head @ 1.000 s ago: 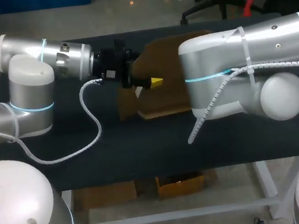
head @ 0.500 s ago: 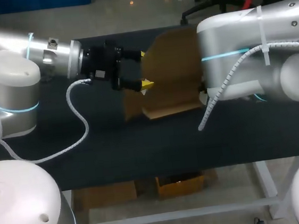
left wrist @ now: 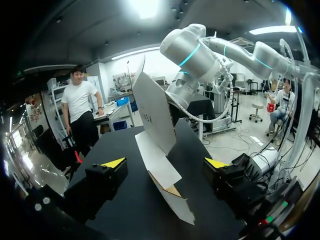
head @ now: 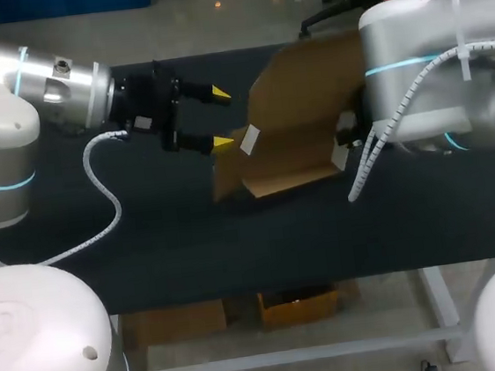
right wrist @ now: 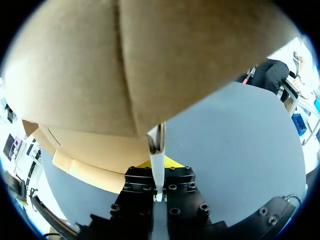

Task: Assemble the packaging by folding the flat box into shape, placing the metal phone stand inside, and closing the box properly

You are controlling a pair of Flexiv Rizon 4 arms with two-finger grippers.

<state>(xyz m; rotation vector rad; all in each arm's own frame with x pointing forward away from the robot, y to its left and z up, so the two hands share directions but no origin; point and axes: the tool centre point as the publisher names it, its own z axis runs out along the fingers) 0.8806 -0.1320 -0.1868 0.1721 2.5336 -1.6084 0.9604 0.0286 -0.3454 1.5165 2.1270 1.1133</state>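
One box (head: 298,118) at mid-table is pinched on its thin far edge by the right gripper (right wrist: 156,150), whose fingers nearly meet on the cardboard. The left gripper (head: 221,117) is spread wide and grips nothing; in its wrist view the fingers sit either side of the box's near end, clear of it. The box stands on edge, main panel tilted up, lower flap (head: 291,174) down by the table (head: 236,249), its long axis running from one arm toward the other.

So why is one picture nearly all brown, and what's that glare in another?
Right wrist view: the cardboard box, pinched in the right gripper, sits close against the lens. Left wrist view: a ceiling light flares above the box. Head view: dim, no table glare.
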